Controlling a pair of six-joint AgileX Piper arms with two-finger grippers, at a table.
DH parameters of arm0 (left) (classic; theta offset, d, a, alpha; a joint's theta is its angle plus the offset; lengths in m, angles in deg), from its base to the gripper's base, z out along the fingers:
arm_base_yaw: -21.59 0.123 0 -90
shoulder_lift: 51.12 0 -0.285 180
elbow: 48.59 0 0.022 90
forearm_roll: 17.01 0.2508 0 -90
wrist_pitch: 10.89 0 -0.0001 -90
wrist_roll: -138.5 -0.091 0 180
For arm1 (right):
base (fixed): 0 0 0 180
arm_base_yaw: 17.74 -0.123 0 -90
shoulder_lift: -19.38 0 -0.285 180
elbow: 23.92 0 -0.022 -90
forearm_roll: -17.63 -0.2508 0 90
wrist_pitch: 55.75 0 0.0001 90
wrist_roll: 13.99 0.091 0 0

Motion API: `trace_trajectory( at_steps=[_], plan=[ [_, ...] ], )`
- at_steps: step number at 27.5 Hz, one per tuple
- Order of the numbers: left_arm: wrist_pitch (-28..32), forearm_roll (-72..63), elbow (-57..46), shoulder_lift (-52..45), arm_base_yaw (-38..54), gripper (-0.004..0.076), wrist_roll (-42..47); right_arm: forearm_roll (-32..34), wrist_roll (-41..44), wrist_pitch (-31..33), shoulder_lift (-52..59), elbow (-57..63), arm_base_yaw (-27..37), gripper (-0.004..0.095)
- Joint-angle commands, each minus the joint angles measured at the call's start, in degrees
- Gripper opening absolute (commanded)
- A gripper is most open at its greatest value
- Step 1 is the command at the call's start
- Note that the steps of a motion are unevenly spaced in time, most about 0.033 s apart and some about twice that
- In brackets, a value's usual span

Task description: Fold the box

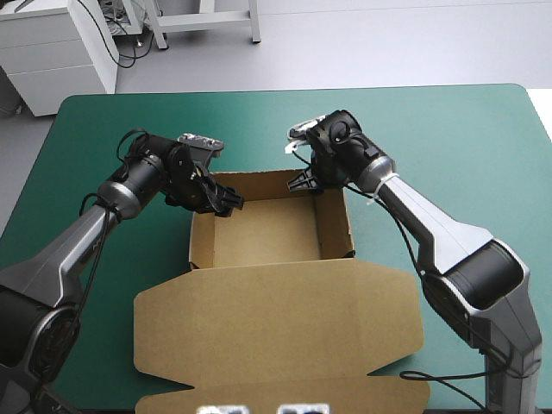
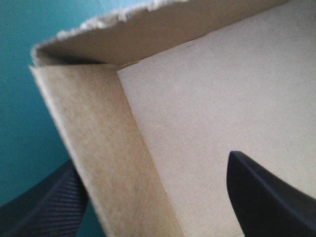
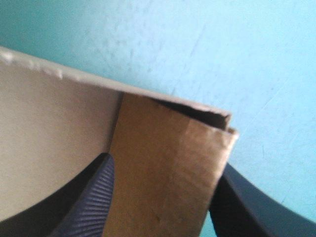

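teal-green cover (image 1: 448,129) fills the frame, box (image 1: 267,237) sits mid-table as an open tray, walls up, lid (image 1: 276,323) flat on the cover on the near side, toward the arm bases and behind both claws. left claw (image 1: 228,201) is at the tray's far-left corner, right claw (image 1: 304,179) at the far-right corner, tray floor between them. left wrist cam: fingers released, standing apart and straddling one wall near that corner. outer finger (image 2: 54,202) is on the cover side, touching or just shy of the wall's outside face; inner finger (image 2: 266,197) is inside the tray over the floor, clear gap to the wall. ahead of the claw the straddled wall meets a second wall with a rough cut top edge, small dark slot where the two join. can't tell which of the two is the far wall. right wrist cam: fingers part open, straddling a wall at the far-right corner, inside finger (image 3: 94,197) within the tray, outside finger (image 3: 247,207) over the cover, not clamped on the board. just ahead of that claw the straddled wall ends at the corner, thin dark gap between its layers, and the next wall's pale top edge runs off on the inside finger's side.
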Motion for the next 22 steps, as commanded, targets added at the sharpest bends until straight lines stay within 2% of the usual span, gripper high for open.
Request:
trace_trajectory(
  at_steps=[1,5,10,12,15,17,22],
  plan=[
    [-6.59,5.43,8.33,-3.20,-0.24,0.0550,-0.05,1.08,-0.58,0.54,6.25,-7.00,0.02,0.0509],
    [-14.77,13.05,17.45,-3.30,-0.24,0.0547,0.09,1.94,-0.48,0.54,9.16,-9.95,0.02,0.0509],
    [-14.77,10.07,23.24,-5.37,-0.24,0.0525,2.14,1.30,0.86,0.54,11.35,-9.95,0.02,0.0509],
    [-14.77,8.28,23.48,-7.57,-0.24,0.0424,1.54,-0.50,2.03,0.64,11.55,-9.73,0.02,0.0509],
    [-14.77,7.93,23.48,-11.40,-0.24,0.0150,1.50,-2.59,2.05,0.64,11.55,-8.77,0.02,0.0509],
    [-14.77,8.65,23.35,-13.94,-0.24,-0.0004,0.02,-2.08,2.05,0.64,11.44,-7.12,0.12,0.0509],
    [-14.77,8.52,17.15,-20.74,-0.24,-0.0008,0.00,-4.07,2.64,0.55,11.44,-1.45,2.88,0.0509]
  ],
)
